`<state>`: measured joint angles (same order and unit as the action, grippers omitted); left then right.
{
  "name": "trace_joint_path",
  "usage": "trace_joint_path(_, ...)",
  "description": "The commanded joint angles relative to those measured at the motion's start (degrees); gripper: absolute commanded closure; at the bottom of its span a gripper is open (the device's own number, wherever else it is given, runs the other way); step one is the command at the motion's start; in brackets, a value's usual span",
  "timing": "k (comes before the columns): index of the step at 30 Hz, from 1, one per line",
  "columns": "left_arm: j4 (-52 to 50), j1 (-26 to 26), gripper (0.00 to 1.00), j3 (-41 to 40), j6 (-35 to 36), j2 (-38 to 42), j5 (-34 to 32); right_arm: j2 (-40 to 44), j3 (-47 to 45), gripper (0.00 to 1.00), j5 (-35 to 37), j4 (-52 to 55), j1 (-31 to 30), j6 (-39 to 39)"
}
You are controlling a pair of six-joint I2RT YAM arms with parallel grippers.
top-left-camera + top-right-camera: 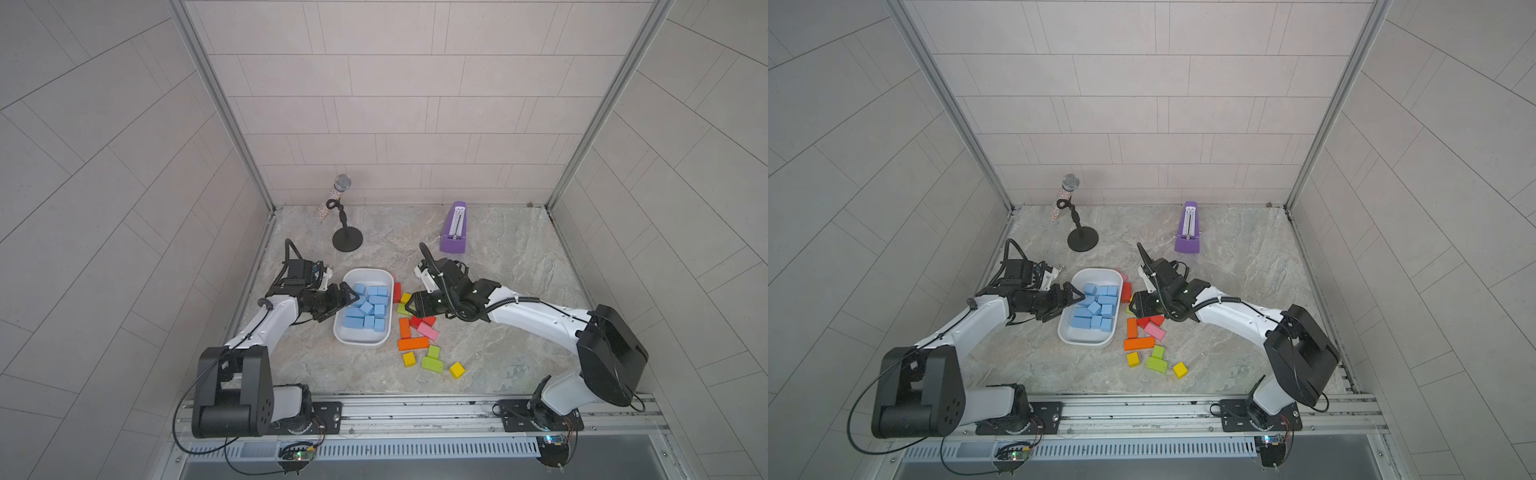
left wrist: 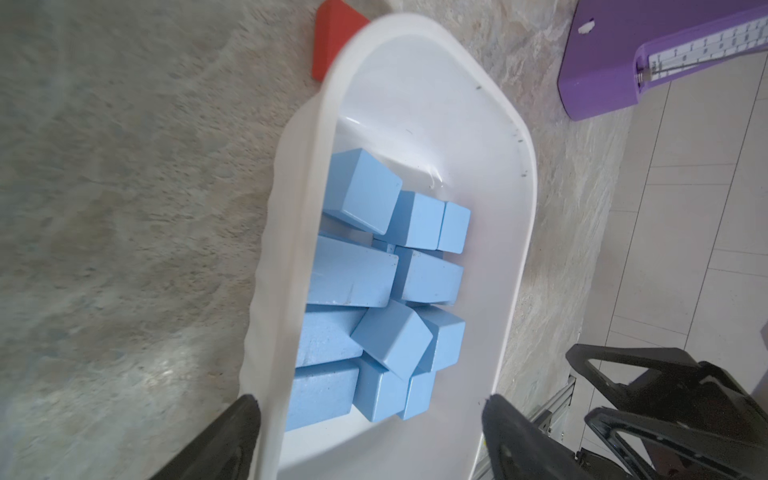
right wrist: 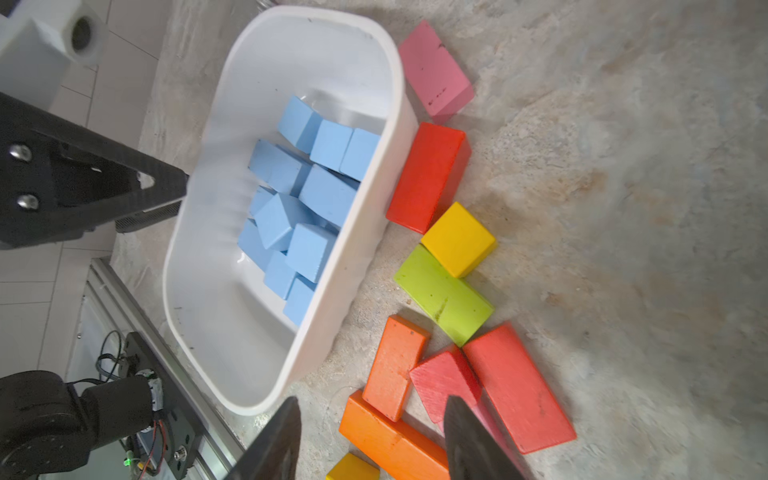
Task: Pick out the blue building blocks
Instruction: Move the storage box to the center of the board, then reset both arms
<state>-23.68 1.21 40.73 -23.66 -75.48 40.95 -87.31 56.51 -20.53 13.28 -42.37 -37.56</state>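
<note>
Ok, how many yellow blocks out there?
3 yellow cubes: one beside the red brick by the white tub, two flanking the nearest green blocks. The right arm may hide more.

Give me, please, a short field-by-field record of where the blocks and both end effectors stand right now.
blue building blocks: all visible ones piled in the white tub
other blocks: red, orange, yellow, green, pink, on the table beside the tub
left end effector: open, empty, at the tub's edge
right end effector: open, empty, over the other blocks
background: purple metronome, microphone on stand
</note>
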Motion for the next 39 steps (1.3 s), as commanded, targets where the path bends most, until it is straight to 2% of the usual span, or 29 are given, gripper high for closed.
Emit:
trace_joint_path(1,4.1,3.5,0.12,-0.1,-3.1,-1.8,2.2,2.2,-2.4,0.43,-1.0,-2.9,1.1,-2.9)
trace_joint_path(9,6.2,12.9,0.12,2.9,-2.2,-6.2,1.5,8.4,-7.5,0.43,-1.0,-2.3,5.5,-3.1)
trace_joint_path(12,5.5,13.3,0.12,4.7,-0.5,-7.3,0.2,11.3,-8.7,0.43,-0.3,-1.1,7.1,-2.5)
trace_joint_path(17,-1.4,11.7,0.11,10.2,9.6,-4.2,-6.4,17.5,-11.9,0.4,3.3,0.3,12.6,1.7)
trace_joint_path(18,-2.1,10.4,0.11,11.3,11.5,-3.4,-7.6,19.0,-12.9,0.15,4.6,0.6,15.0,2.7)
trace_joint_path(19,-2.3,8.7,0.11,12.2,14.0,-2.6,-9.1,20.5,-13.9,0.0,5.6,0.6,17.8,4.1)
trace_joint_path(20,-2.0,7.0,0.1,12.8,15.6,-1.8,-10.8,21.7,-14.6,0.0,6.7,0.6,20.5,5.4)
trace_joint_path(22,0.6,3.0,0.0,12.6,19.5,0.2,-14.1,24.2,-16.0,0.0,9.6,0.2,26.6,8.5)
trace_joint_path(24,4.4,0.3,0.0,11.1,21.7,2.1,-19.7,25.9,-17.6,0.0,11.0,-2.3,32.2,12.1)
trace_joint_path(28,16.5,-3.8,0.0,4.0,23.9,5.0,-26.6,26.6,-20.5,0.0,10.4,-9.8,41.4,17.6)
trace_joint_path(31,27.5,-4.6,0.0,-4.0,19.2,6.9,-36.5,24.7,-23.1,0.0,9.2,-14.9,47.2,19.0)
trace_joint_path(33,36.0,-4.6,0.0,-9.7,17.8,7.4,-40.6,23.4,-24.9,0.0,8.9,-19.0,50.0,19.6)
trace_joint_path(36,50.1,-4.6,0.0,-16.5,18.2,6.2,-40.2,22.4,-29.2,0.0,11.4,-27.7,51.4,21.3)
trace_joint_path(39,64.5,-4.5,0.0,-22.4,21.0,2.7,-35.6,21.0,-34.2,0.0,13.5,-38.9,51.4,23.3)
